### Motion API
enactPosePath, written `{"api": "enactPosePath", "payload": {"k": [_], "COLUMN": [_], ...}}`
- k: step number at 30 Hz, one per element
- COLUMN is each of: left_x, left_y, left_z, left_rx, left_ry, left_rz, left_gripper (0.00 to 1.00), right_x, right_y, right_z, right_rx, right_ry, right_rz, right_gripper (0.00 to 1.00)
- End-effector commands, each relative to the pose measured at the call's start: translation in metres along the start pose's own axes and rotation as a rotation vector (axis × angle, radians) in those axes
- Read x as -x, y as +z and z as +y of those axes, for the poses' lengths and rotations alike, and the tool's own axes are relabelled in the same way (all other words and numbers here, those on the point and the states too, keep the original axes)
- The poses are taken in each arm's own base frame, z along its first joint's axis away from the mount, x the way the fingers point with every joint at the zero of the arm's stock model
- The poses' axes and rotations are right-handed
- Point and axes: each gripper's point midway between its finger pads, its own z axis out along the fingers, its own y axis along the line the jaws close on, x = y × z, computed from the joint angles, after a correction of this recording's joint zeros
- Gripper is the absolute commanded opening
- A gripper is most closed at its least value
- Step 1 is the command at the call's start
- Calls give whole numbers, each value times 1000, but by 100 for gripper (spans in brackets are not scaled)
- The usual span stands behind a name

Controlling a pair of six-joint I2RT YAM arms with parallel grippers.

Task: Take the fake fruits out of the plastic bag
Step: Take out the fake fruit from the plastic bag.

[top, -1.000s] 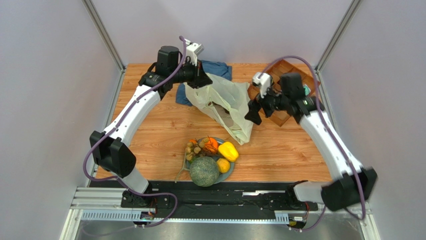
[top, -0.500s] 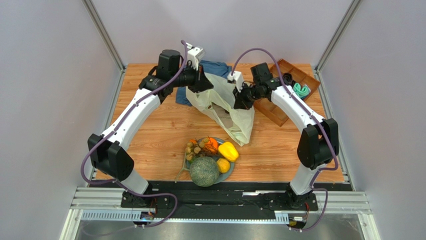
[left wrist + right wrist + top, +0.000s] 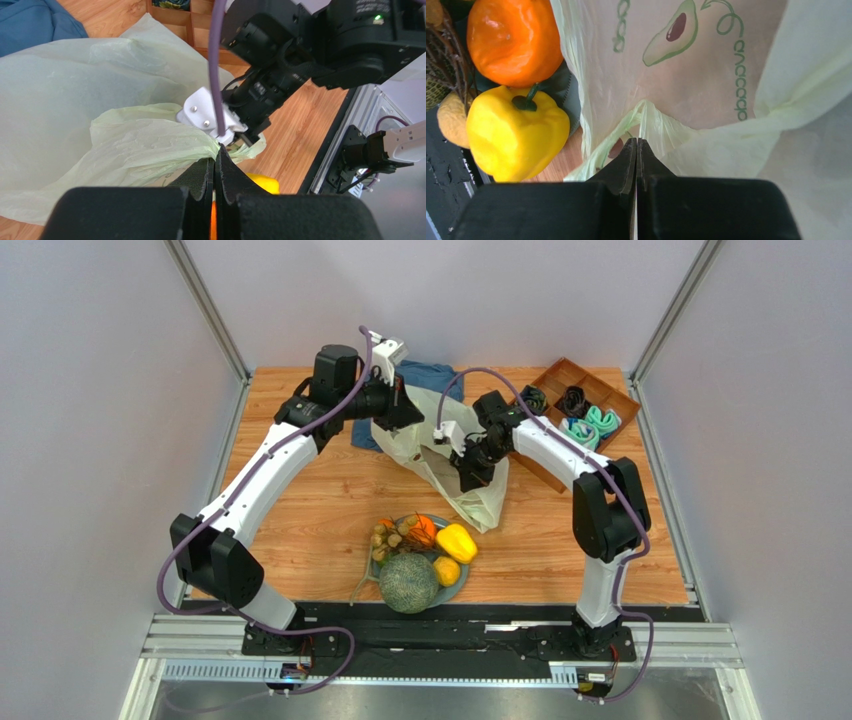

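The pale yellow-green plastic bag point(image 3: 450, 450) lies crumpled at the table's middle back. My left gripper point(image 3: 404, 420) is shut on its upper left edge; in the left wrist view the film point(image 3: 125, 145) bunches into the closed tips point(image 3: 216, 151). My right gripper point(image 3: 470, 477) is shut on a gathered fold of the bag point(image 3: 706, 95) at its tips point(image 3: 636, 142). The fake fruits lie outside the bag on a plate point(image 3: 461, 587) in front: a netted melon point(image 3: 408, 583), a yellow piece point(image 3: 457, 542), an orange point(image 3: 513, 40) and small tan pieces point(image 3: 384, 537). What is inside the bag is hidden.
A blue cloth point(image 3: 428, 376) lies under the bag's far side. A wooden compartment tray point(image 3: 548, 466) with rolled socks point(image 3: 590, 423) stands at the back right. Bare wood stretches left and right of the plate. The two wrists are close together over the bag.
My right arm swung in from beside the wooden tray to the bag's right side, and its gripper went from open to shut on the bag. The left gripper kept its hold.
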Motion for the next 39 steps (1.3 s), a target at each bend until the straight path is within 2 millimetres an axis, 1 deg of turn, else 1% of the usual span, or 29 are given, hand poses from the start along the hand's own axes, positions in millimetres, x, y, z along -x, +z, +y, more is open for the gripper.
{"api": "enactPosePath", "payload": {"k": [1, 2, 3, 4, 6, 7, 9, 10, 14, 16, 17, 18, 19, 20, 21, 22, 23, 25, 26, 28, 29, 30, 31, 32, 34, 35, 37, 38, 39], "left_x": [31, 33, 34, 36, 37, 37, 35, 35, 30, 28, 27, 27, 27, 26, 25, 23, 21, 19, 17, 16, 16, 16, 15, 15, 15, 15, 14, 15, 15], "left_y": [-15, -16, -17, -18, -20, -22, -24, -25, -23, -22, -21, -21, -20, -20, -20, -19, -19, -18, -17, -16, -16, -16, -15, -15, -16, -16, -16, -17, -17], "left_z": [-20, -22, -24, -26, -29, -30, -31, -32, -34, -35, -36, -38, -38, -41, -42, -42, -44, -45, -45, -46, -48, -48, -49, -48, -49, -48, -48, -47, -47], "left_rx": [-36, -43, -49, -54, -61, -61, -65, -68, -87, -99, -105, -117, -124, -133, -140, -142, -148, -155, -155, -160, -164, -162, -165, -161, -161, -156, -154, -148, -147], "left_ry": [62, 66, 72, 73, 78, 81, 85, 87, 82, 77, 74, 75, 77, 78, 79, 75, 77, 76, 74, 75, 78, 78, 81, 83, 90, 90, 94, 97, 97], "left_rz": [-82, -86, -89, -92, -95, -96, -93, -94, -85, -78, -75, -73, -72, -69, -66, -60, -58, -53, -48, -45, -44, -43, -41, -41, -38, -38, -37, -38, -40], "left_gripper": [0, 0, 0, 0, 0, 0, 0, 0, 0, 0, 0, 0, 0, 0, 0, 0, 0, 0, 0, 0, 0, 0, 0, 0, 0, 0, 0, 0, 0], "right_x": [18, 10, 19, 12, 13, 11, 12, 9, 9, 13, 14, 16, 24, 27, 29, 33, 40, 43, 45, 45, 33, 36, 34, 27, 22, 16, 12, 12, 22], "right_y": [11, 21, 17, 14, 12, 6, -1, -8, -18, -21, -20, -18, -18, -16, -14, -9, -10, -4, -1, 5, 17, 17, 19, 24, 32, 34, 30, 27, 13], "right_z": [-29, -40, -54, -70, -88, -97, -106, -114, -129, -136, -137, -136, -135, -134, -131, -128, -129, -128, -132, -134, -136, -141, -142, -138, -137, -134, -134, -132, -130], "right_rx": [-139, -168, -227, -310, -372, -403, -442, -477, -540, -555, -553, -543, -522, -506, -483, -449, -440, -410, -401, -383, -362, -376, -366, -343, -310, -299, -309, -313, -337], "right_ry": [-17, 27, 65, 99, 139, 180, 204, 221, 237, 249, 250, 253, 249, 248, 245, 242, 240, 244, 249, 258, 280, 277, 277, 282, 280, 290, 296, 294, 274], "right_rz": [11, 42, 35, 82, 92, 85, 60, 60, 55, 38, 35, 32, 10, -1, -8, -25, -42, -53, -53, -39, 0, 2, 12, 41, 64, 86, 106, 111, 83], "right_gripper": [0, 0, 0, 0, 0, 0, 0, 0, 0, 3, 15, 23, 31, 42, 47, 49, 54, 58, 60, 61, 63, 63, 63, 63, 63, 61, 57, 48, 44]}}
